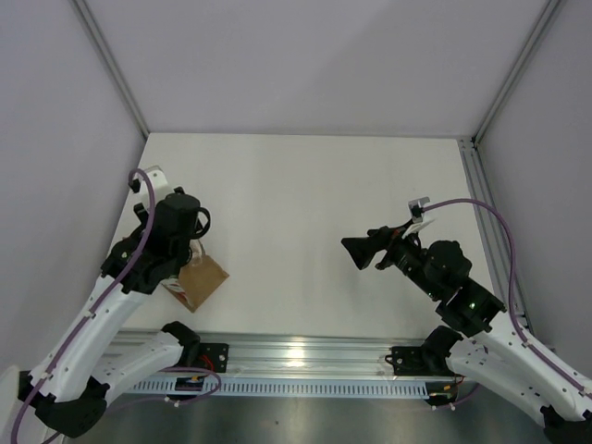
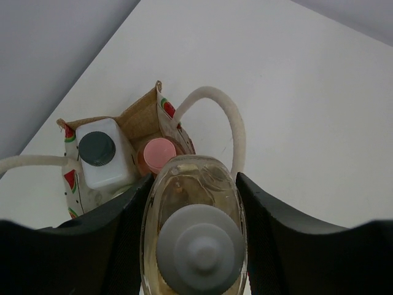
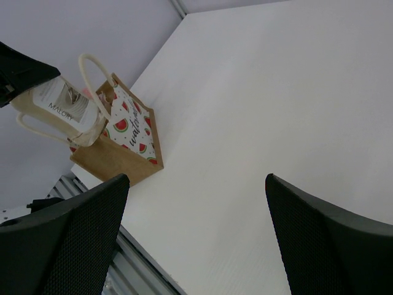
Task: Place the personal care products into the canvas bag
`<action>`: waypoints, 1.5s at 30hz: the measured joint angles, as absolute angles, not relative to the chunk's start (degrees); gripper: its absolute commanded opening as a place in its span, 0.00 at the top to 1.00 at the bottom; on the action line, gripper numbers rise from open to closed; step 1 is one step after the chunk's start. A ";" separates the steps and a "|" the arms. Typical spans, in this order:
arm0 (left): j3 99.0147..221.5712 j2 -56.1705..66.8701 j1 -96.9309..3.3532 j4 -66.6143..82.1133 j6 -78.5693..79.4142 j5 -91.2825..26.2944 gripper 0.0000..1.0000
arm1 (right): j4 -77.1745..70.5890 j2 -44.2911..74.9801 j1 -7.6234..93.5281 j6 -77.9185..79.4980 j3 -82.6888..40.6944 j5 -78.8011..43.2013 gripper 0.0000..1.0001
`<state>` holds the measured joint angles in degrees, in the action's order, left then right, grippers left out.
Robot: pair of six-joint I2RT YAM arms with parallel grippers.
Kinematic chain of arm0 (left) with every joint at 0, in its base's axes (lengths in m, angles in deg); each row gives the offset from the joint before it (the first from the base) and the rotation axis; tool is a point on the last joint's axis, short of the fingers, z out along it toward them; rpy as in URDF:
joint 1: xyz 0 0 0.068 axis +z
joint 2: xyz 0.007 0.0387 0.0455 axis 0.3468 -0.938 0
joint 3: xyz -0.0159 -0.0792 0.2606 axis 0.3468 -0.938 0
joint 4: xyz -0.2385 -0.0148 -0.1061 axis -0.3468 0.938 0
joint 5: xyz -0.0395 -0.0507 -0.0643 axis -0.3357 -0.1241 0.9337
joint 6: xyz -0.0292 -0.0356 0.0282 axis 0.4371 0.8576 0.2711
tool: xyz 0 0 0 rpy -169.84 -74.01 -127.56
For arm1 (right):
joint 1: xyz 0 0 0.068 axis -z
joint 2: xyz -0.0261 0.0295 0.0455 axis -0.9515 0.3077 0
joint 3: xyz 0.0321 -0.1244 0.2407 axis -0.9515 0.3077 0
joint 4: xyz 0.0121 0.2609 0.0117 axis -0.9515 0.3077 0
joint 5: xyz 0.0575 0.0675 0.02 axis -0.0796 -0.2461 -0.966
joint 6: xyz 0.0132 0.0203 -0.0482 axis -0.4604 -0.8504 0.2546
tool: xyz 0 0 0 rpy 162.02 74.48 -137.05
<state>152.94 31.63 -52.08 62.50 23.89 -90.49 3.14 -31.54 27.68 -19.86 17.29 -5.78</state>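
Status, overhead: canvas bag at 8 o'clock, right gripper spread wide, empty, at 4. Left wrist: left gripper clamps amber bottle above bag; white bottle and pink-capped bottle inside. Right wrist: bag at 9; we judge two in, fourth unseen.
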 measured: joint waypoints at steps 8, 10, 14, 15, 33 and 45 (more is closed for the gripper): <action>152.57 30.89 -44.43 59.85 22.32 -85.51 0.99 | 3.18 -32.22 27.68 -19.90 17.29 -6.17 0.04; 152.57 30.71 -42.92 59.41 21.88 -84.41 1.00 | 3.18 -32.31 27.68 -19.95 17.29 -6.19 0.04; 152.57 29.34 -41.28 57.93 21.29 -83.61 1.00 | 3.29 -32.63 27.68 -20.06 17.29 -6.41 0.04; 152.57 28.88 -41.00 57.51 21.20 -83.58 1.00 | 3.36 -32.81 27.68 -20.06 17.29 -6.41 0.04; 153.12 24.92 -35.38 51.92 16.70 -83.43 0.99 | 4.06 -33.57 27.61 -20.49 17.29 -6.83 0.04; 153.05 22.47 -33.98 45.01 11.21 -86.18 1.00 | 4.43 -33.97 27.61 -20.86 17.29 -7.04 0.04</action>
